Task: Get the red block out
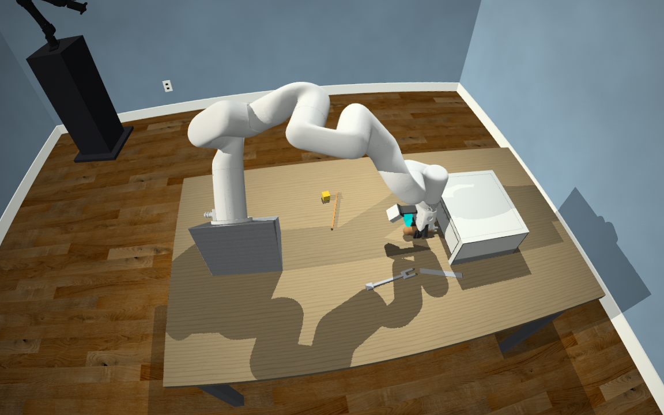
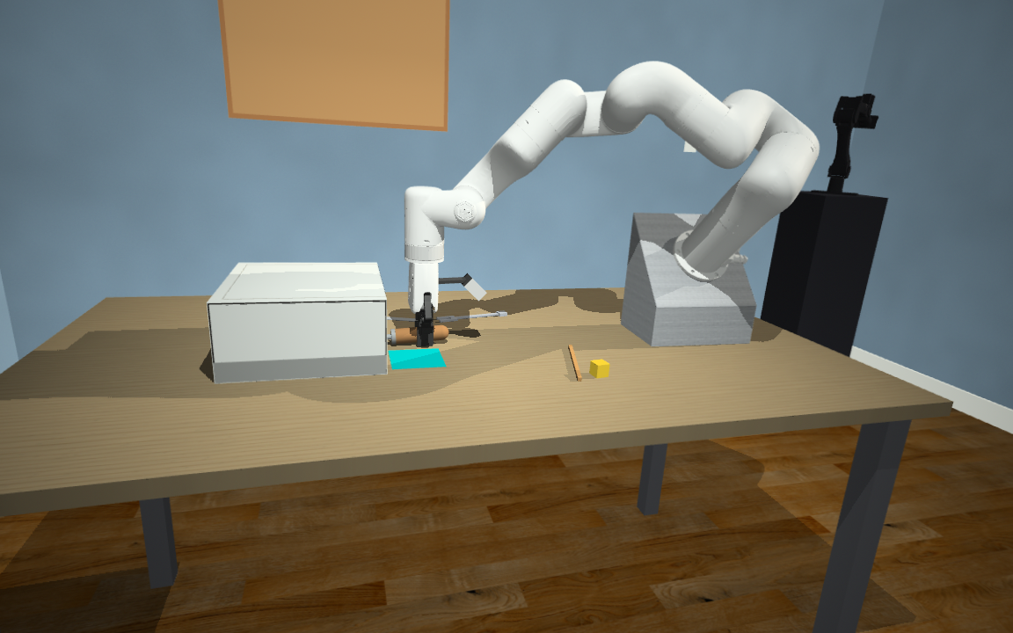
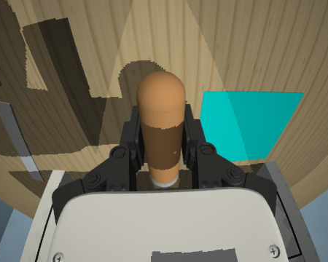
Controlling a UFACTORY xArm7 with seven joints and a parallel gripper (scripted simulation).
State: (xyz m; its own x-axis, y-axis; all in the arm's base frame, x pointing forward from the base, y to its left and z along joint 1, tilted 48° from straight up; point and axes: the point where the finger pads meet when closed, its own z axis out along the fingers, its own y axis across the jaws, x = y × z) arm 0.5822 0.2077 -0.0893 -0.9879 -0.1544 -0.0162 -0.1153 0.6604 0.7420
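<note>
Counted on the table (image 2: pixel 179 440): one white cabinet (image 2: pixel 297 318), one teal square (image 2: pixel 416 360), one wooden-handled tool (image 3: pixel 160 121), one yellow cube (image 2: pixel 599 367), one pencil (image 2: pixel 573 361), two grey metal tools (image 1: pixel 391 280) (image 1: pixel 440 272).
</note>
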